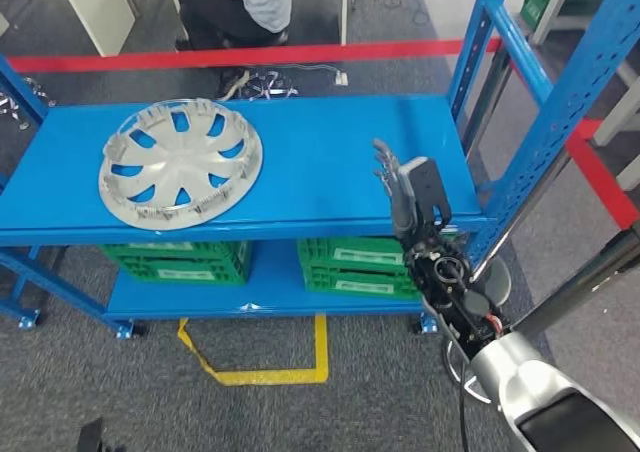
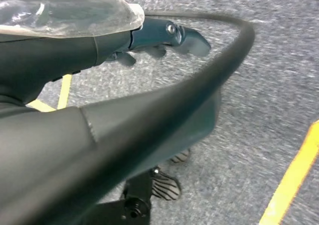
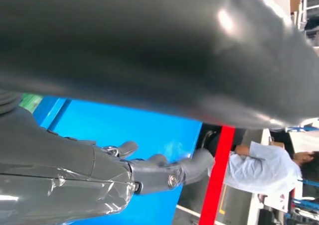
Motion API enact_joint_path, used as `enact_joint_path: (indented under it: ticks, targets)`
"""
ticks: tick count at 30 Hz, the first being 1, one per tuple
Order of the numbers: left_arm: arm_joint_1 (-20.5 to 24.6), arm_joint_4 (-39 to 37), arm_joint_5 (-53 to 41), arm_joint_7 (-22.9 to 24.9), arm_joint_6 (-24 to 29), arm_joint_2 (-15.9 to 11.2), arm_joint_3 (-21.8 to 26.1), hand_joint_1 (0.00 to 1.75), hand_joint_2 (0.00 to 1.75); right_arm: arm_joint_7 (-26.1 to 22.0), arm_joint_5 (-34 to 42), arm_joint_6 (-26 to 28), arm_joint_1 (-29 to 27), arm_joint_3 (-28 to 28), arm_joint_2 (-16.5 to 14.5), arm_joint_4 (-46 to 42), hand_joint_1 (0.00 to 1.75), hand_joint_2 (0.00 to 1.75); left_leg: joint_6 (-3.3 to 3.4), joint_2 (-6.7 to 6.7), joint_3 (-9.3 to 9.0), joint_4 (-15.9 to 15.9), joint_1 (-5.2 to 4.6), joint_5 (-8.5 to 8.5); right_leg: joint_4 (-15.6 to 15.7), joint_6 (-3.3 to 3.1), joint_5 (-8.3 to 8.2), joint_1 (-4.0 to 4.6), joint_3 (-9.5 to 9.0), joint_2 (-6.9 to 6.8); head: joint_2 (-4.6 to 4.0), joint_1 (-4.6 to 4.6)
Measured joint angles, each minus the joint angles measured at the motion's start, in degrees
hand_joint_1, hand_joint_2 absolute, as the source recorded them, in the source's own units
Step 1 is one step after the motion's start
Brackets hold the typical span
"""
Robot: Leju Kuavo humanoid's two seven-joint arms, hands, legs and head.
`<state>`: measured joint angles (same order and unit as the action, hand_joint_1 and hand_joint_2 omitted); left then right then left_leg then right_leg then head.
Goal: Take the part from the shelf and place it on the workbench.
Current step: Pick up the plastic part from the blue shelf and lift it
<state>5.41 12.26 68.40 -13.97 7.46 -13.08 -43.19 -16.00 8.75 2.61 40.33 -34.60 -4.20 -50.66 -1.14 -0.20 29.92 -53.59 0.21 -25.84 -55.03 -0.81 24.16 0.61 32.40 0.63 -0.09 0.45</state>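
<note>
Head view: right hand [image 1: 398, 187] raised over near edge of blue shelf [image 1: 317, 162], fingers apart, holding nothing; silver wheel cover [image 1: 181, 162] flat on same shelf, well off to hand's left.
Left wrist view: left hand [image 2: 165, 36] above grey carpet [image 2: 263, 105], fingers extended, empty.
Right wrist view: fingers [image 3: 161, 172] stretched over shelf surface.

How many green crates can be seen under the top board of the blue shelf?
4. Two stacked green crates sit on the lower shelf board below the silver wheel cover; the other two stacked green crates sit further right, near the right hand. More could be hidden behind them.
</note>
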Motion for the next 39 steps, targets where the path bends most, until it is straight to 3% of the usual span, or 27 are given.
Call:
enact_joint_path:
  ticks: [8, 13, 15, 17, 18, 19, 20, 21, 23, 24, 27, 29, 30, 32, 33, 34, 35, 37, 39]
  targets:
    - [0.1, 0.0, 0.1, -0.1, 0.0, -0.4, 0.0, 0.00, 0.00, 0.1, -0.6, 0.1, 0.0, -0.3, -0.1, 0.0, 0.00, 0.00, 0.26, -0.02, -0.25, 0.5, -0.06, -0.31, 0.1, -0.13, 0.29, -0.12, -0.01, 0.06, -0.01, -1.38]
    - [0.1, 0.0, -0.1, -0.2, 0.0, -0.5, 0.0, 0.00, 0.00, 0.5, -1.0, 0.3, 0.1, -0.3, 0.0, -0.1, 0.00, 0.00, 0.67, 0.18, -1.05, 2.2, 0.24, 0.50, -0.4, 0.44, 0.73, -0.09, 0.26, -0.09, 0.00, -1.81]
    - [0.1, 0.0, -0.2, -0.2, 0.0, -0.4, 0.0, 0.00, 0.00, 0.6, -1.1, 0.4, 0.0, -0.3, 0.0, -0.1, 0.00, 0.00, 0.74, 0.34, -1.77, 3.3, 0.70, 0.97, -5.4, 0.97, 3.43, -0.22, 2.53, -0.15, 0.01, -1.42]
    - [0.1, 0.0, -0.4, -0.2, -0.1, -0.4, 0.0, 0.00, 0.00, 0.9, -1.1, 0.4, -0.3, -0.3, 0.0, -0.1, 0.00, 0.00, 0.76, 0.25, -1.91, 3.3, 0.80, 0.92, -13.3, 1.64, 6.59, -0.65, 6.17, -0.17, 0.01, -0.88]
    - [0.0, 0.0, -0.5, -0.2, -0.1, -0.4, 0.0, 0.00, 0.00, 1.0, -1.1, 0.4, -0.5, -0.3, 0.0, -0.1, 0.00, 0.00, 0.65, 0.13, -1.96, 3.2, 0.90, 0.81, -15.8, 1.98, 7.06, -0.93, 7.45, -0.19, 0.01, -0.67]
    - [0.0, 0.0, -0.5, -0.2, -0.1, -0.3, 0.0, 0.00, 0.00, 1.0, -1.1, 0.5, -0.7, -0.3, 0.0, -0.1, 0.00, 0.00, 0.47, -0.03, -2.04, 3.1, 1.05, 0.64, -16.2, 2.33, 6.43, -1.23, 7.78, -0.21, 0.01, -0.46]
    - [0.0, 0.0, -0.6, -0.2, -0.1, -0.3, 0.0, 0.00, 0.00, 1.1, -1.1, 0.5, -0.8, -0.3, 0.1, -0.1, 0.00, 0.00, 0.18, -0.22, -2.17, 2.9, 1.26, 0.37, -14.3, 2.68, 4.75, -1.55, 7.00, -0.22, 0.01, -0.26]
    - [-0.1, 0.0, -0.6, -0.2, -0.1, -0.2, 0.0, 0.00, 0.00, 1.1, -1.1, 0.5, -0.9, -0.3, 0.1, -0.1, 0.00, 0.00, -0.21, -0.42, -2.33, 2.5, 1.49, -0.01, -10.5, 3.05, 2.48, -1.88, 5.36, -0.20, 0.01, -0.02]
    - [0.0, -0.1, -0.6, -0.2, -0.2, -0.3, 0.0, 0.00, 0.00, 1.1, -1.2, 0.5, -0.8, -0.3, 0.1, -0.1, 0.00, 0.00, -1.09, -0.77, -2.24, 1.6, 1.69, -0.79, -3.8, 3.45, 0.20, -2.21, 1.95, 0.34, 0.01, 0.51]
    - [0.0, -0.1, -0.6, -0.2, -0.2, -0.3, 0.0, 0.00, 0.00, 1.1, -1.2, 0.5, -0.9, -0.3, 0.1, -0.1, 0.00, 0.00, -1.52, -0.94, -1.96, 1.1, 1.69, -1.00, -2.1, 3.23, 0.15, -2.21, 1.02, 0.62, 0.01, 0.59]
    - [0.1, -0.1, -0.6, -0.3, -0.2, -0.3, 0.0, 0.00, 0.00, 1.2, -1.3, 0.5, -1.0, -0.2, 0.2, -0.2, 0.00, 0.00, -2.43, -1.19, -1.21, 0.5, 1.81, -1.10, -1.7, 1.82, 0.99, -1.93, 0.71, 0.79, 0.01, 0.10]
    - [0.1, -0.1, -0.6, -0.3, -0.2, -0.3, 0.0, 0.00, 0.00, 1.2, -1.5, 0.5, -0.9, -0.2, 0.2, -0.3, 0.00, 0.00, -2.75, -0.78, -0.08, -2.1, 1.90, -2.48, -1.6, 1.09, 1.12, -1.99, 0.45, 0.63, 0.01, -0.50]
    - [0.2, -0.1, -0.6, -0.3, -0.2, -0.3, 0.0, 0.00, 0.00, 1.2, -1.5, 0.4, -0.8, -0.2, 0.2, -0.4, 0.00, 0.00, -2.80, -0.54, 1.57, -5.2, 1.88, -3.83, -1.5, 0.75, 1.18, -2.00, 0.29, 0.48, 0.01, -0.95]
    - [0.3, -0.1, -0.6, -0.3, -0.2, -0.3, 0.0, 0.00, 0.00, 1.3, -1.6, 0.3, -0.8, -0.2, 0.2, -0.5, 0.00, 0.00, -2.73, -0.28, 6.70, -14.0, 1.78, -6.80, -1.5, 0.28, 1.36, -1.72, 0.20, 0.10, 0.01, -1.90]
    - [0.3, -0.1, -0.6, -0.3, -0.2, -0.3, 0.0, 0.00, 0.00, 1.3, -1.6, 0.3, -0.9, -0.2, 0.2, -0.5, 0.00, 0.00, -2.61, -0.27, 8.91, -17.2, 1.73, -7.38, -1.5, 0.12, 1.44, -1.54, 0.16, -0.05, 0.01, -2.22]
    - [0.2, -0.1, -0.6, -0.3, -0.2, -0.3, 0.0, 0.00, 0.00, 1.3, -1.6, 0.3, -1.0, -0.2, 0.2, -0.5, 0.00, 0.00, -2.42, -0.27, 10.21, -18.5, 1.65, -6.95, -1.5, -0.02, 1.53, -1.37, 0.08, -0.17, 0.01, -2.43]
    - [0.1, -0.1, -0.6, -0.3, -0.2, -0.2, 0.0, 0.00, 0.00, 1.3, -1.6, 0.3, -1.0, -0.2, 0.2, -0.5, 0.00, 0.00, -2.13, -0.26, 10.22, -17.3, 1.52, -5.36, -1.5, -0.11, 1.61, -1.23, -0.06, -0.25, 0.01, -2.58]
    - [0.1, -0.1, -0.6, -0.3, -0.2, -0.3, 0.0, 0.00, 0.00, 1.3, -1.7, 0.3, -1.0, -0.2, 0.2, -0.5, 0.00, 0.00, -1.28, 0.10, 7.29, -9.4, 1.01, -0.69, -1.5, -0.15, 1.79, -1.10, -0.42, -0.41, 0.00, -2.85]
    - [0.2, -0.1, -0.7, -0.4, -0.2, -0.4, 0.0, 0.00, 0.00, 1.3, -1.7, 0.3, -0.9, -0.1, 0.2, -0.6, 0.00, 0.00, -0.62, 0.78, 4.46, -2.7, 0.32, 1.84, -1.4, 0.14, 2.01, -0.86, -0.53, -0.54, 0.01, -3.12]
